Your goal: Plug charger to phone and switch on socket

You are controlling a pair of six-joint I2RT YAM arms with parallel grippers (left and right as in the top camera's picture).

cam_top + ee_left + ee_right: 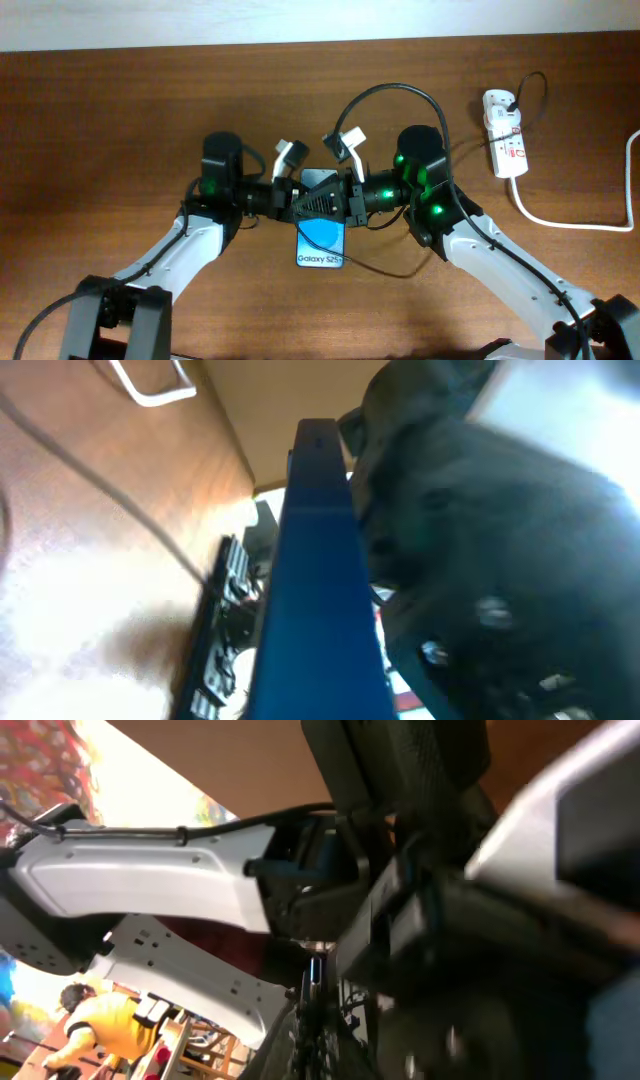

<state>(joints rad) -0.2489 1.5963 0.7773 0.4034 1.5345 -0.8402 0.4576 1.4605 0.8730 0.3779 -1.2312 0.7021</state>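
The Galaxy S25 phone (320, 245) is held screen-up by the left gripper, above the middle of the wooden table (120, 120). The 2 grippers meet over its upper half, the left gripper (303, 200) and the right gripper (340, 195) nearly touching. The left gripper is gripping the phone, but the jaws of both are hidden, so I cannot tell how far either is open. The black charger cable (400, 88) arches behind the right gripper toward the white power strip (504, 135), well apart at the right.

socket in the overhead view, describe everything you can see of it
The socket is a small white plastic power strip with red marks, lying flat on the wooden table at its right side. A white adapter sits in its far end, trailing a thin black cable. A thick white cord leaves its near end. Nothing else touches it.
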